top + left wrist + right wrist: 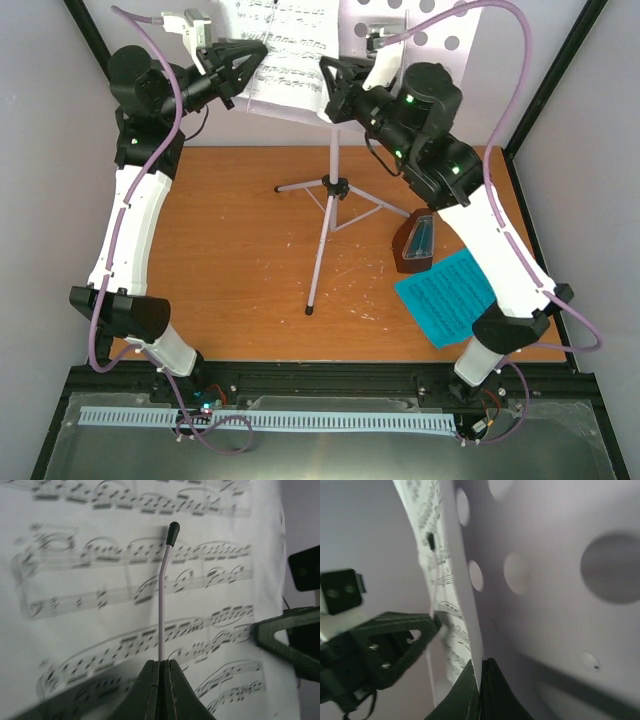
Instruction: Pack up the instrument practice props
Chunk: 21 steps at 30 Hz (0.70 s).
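Table [230, 250]: orange-brown wood, scuffed.

Music stand [332, 150]: upright on its tripod about mid-table. Its perforated grey desk [430, 30] sits at the head, above both arms' wrists.

Sheet music [285, 45]: white, printed staves, standing on the stand's desk and covering the desk's left part. The right part of the desk is bare, holes showing.

Teal booklet [448, 296]: flat on the table, right of the stand's feet and nearer the arm bases, partly under the right arm.

Metronome [412, 243]: small brown pyramid, upright, between the stand's feet and the booklet. It is just beside the booklet's far corner; contact not clear.

Right gripper [332, 85]: at the stand's desk, on the sheet's right edge. Fingers [492, 680] are pinched closed with the paper edge running down between them.

Left gripper [245, 62]: at the sheet's left side. Fingers [145, 685] are closed tight on a thin pale retainer wire [162, 605], black-tipped, which rises across the page.
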### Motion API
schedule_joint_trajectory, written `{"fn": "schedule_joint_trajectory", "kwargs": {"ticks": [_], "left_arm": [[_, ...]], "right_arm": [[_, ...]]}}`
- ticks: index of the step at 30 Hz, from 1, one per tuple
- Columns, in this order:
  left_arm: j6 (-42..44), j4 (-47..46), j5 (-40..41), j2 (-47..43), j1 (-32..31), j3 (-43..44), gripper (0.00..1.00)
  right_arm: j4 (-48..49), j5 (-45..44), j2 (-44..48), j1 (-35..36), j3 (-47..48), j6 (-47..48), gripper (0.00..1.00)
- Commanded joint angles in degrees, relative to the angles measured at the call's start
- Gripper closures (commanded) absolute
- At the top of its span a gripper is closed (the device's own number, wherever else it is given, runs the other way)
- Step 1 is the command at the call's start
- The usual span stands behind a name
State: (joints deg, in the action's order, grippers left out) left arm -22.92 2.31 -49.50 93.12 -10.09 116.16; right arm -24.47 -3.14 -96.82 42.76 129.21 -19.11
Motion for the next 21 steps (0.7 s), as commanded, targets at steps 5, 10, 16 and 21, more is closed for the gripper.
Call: {"fn": "schedule_joint_trajectory", "kwargs": {"ticks": [5, 10, 16, 21], "left_arm": [[-1.2, -2.1, 0.1, -1.5, -0.5, 0.2, 1.0], [-1.9, -2.3, 0.8, -1.2, -0.5, 0.3, 1.0], [-3.1, -2.2, 2.1, -0.5, -0.5, 0.8, 0.98], [-3.6, -1.8, 2.1, 0.4, -0.5, 1.8, 0.96]], "right_arm": [[9.1, 0.0, 12.4, -0.1, -10.3, 3.8, 0.97], [11.1, -0.5, 21.6, -0.1, -18.5, 5.1, 0.97], [7.7, 5.8, 29.4, -0.1, -23.7, 4.7, 0.97], [5.6, 14.5, 35.1, -0.1, -28.4, 3.3, 0.97]]}}
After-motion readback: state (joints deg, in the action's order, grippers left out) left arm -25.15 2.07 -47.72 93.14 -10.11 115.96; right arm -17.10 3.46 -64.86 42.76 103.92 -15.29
